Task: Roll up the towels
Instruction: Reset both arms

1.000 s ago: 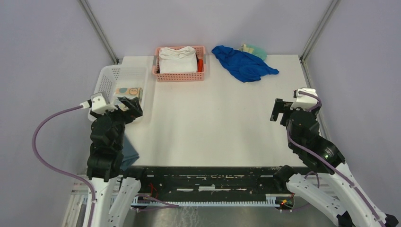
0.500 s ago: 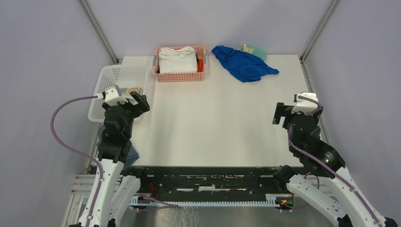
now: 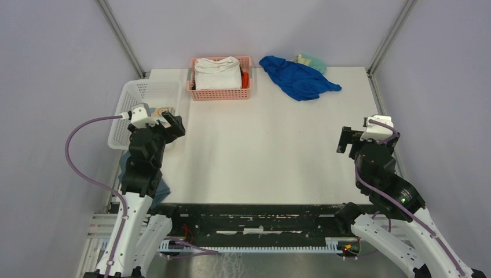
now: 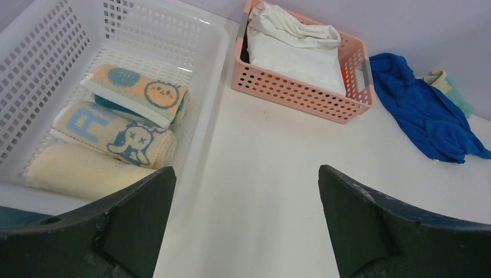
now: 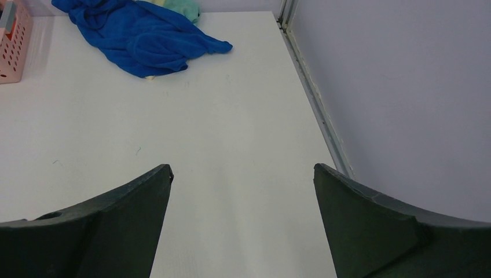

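Three rolled towels lie side by side in the white basket: one with cartoon faces, one beige with blue lettering and a rabbit, one plain yellow. From above only a bit of a towel shows behind my left gripper. That gripper hovers open and holds nothing, just right of the basket's near corner, over bare table. My right gripper is open and holds nothing above the table's right side.
A pink basket with a thick white folded cloth stands at the back. A crumpled blue cloth and a pale green one lie back right. The table edge and frame rail run beside my right gripper. A dark cloth hangs near the left arm's base.
The left arm has reached down and forward, shifting its gripper right along the basket's near side. The right arm has drifted slightly right and toward the near edge. Both grippers stayed open.
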`<state>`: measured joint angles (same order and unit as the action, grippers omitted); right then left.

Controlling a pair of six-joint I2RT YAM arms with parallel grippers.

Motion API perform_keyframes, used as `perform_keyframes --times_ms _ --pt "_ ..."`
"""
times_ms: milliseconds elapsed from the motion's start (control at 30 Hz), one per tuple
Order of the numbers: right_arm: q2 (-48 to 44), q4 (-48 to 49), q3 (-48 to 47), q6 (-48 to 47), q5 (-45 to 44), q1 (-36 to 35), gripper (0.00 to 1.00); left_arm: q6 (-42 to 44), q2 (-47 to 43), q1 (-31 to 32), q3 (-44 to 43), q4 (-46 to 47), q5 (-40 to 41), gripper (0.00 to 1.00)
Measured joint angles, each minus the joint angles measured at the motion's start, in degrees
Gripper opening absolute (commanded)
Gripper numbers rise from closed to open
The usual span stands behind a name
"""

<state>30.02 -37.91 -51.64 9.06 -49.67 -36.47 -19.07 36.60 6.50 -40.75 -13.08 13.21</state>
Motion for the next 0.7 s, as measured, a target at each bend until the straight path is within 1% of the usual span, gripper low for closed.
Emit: perform_keyframes --times_ms 167,333,533,700 --pt "0.02 1.29 1.53 -1.27 -0.57 0.00 1.00 0.00 0.00 0.00 1.09 0.00 -0.02 0.99" --pt "-0.52 3.91 6.40 -3.69 -0.26 0.00 1.00 0.00 -0.02 0.00 1.73 0.04 -0.04 0.99" --pt "-7.23 7.61 11.96 -6.62 1.16 0.00 1.00 0.02 0.24 0.00 2.36 0.33 -0.09 0.99" --pt "-11.32 10.84 13.77 -7.89 1.16 0.02 1.00 0.02 0.28 0.00 2.69 0.44 -0.50 0.99"
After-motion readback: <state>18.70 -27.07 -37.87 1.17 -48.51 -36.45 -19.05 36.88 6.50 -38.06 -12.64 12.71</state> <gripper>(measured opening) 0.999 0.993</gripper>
